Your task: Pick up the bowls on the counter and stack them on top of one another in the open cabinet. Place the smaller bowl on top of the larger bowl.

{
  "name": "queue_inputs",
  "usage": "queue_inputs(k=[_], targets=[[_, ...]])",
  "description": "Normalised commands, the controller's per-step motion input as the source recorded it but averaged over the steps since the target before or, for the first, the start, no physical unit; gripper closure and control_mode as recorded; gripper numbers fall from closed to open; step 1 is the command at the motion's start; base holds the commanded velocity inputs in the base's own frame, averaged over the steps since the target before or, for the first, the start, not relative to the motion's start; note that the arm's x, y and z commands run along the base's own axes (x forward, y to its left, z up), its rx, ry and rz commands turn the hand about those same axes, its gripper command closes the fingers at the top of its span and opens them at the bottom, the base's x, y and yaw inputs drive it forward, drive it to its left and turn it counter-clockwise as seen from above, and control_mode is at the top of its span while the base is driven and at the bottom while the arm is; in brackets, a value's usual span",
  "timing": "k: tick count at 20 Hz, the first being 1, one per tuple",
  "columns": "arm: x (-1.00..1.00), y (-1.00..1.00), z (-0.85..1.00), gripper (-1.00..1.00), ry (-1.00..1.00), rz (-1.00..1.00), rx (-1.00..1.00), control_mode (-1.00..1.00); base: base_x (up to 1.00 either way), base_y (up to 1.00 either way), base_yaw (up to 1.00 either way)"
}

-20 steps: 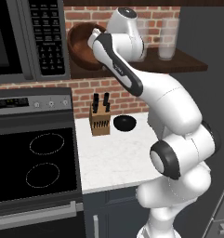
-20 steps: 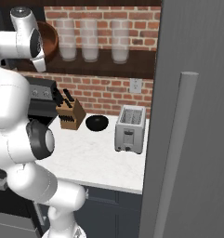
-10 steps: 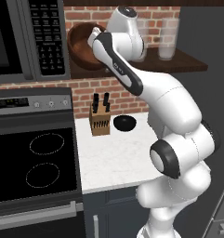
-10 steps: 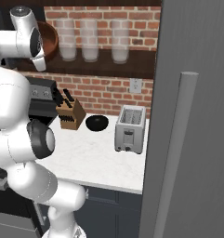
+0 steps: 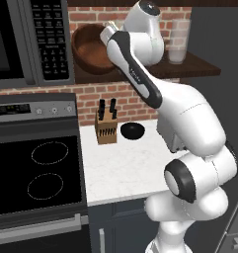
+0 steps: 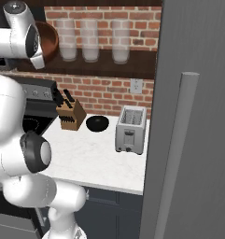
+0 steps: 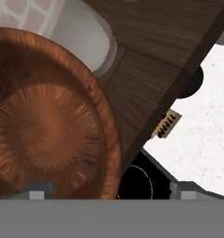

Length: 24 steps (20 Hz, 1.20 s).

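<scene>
The counter (image 5: 125, 165) of white speckled stone runs from the stovetop (image 5: 36, 173) at 9 o'clock to the toaster (image 6: 130, 129) at 3 o'clock. Above it at 12 o'clock hangs the open cabinet (image 5: 189, 66), a dark wooden shelf against red brick. The larger bowl (image 5: 93, 45) sits on that shelf at its 9 o'clock end, seemingly tipped up on its edge, though the arm hides part of its rim. Three glass jars (image 6: 90, 39) stand on the shelf at 3 o'clock of it. The knife block (image 5: 106, 128) stands on the counter, and the smaller bowl (image 5: 132, 130) rests just beside it at 3 o'clock. The gripper (image 7: 111, 191) hovers over the brown bowl, its jaws spread wide and holding nothing.
</scene>
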Motion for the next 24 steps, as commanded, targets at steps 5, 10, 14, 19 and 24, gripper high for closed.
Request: queue_inputs(k=[5,10,14,19,24], targets=[[-0.70,-0.39,-0.03,-1.00,-0.01,-0.03,0.09,-1.00,0.00,0.00,0.00],[-0.71,-0.43,-0.13,-1.00,0.00,-0.02,0.09,-1.00,0.00,0.00,0.00],[-0.61,-0.34,-0.32,-1.00,0.00,-0.03,0.07,-1.00,0.00,0.00,0.00],[-0.48,-0.25,-0.40,-1.00,0.01,-0.02,0.02,-1.00,0.00,0.00,0.00],[-0.17,-0.22,-0.45,-1.00,0.06,-0.01,0.00,-1.00,0.00,0.00,0.00]])
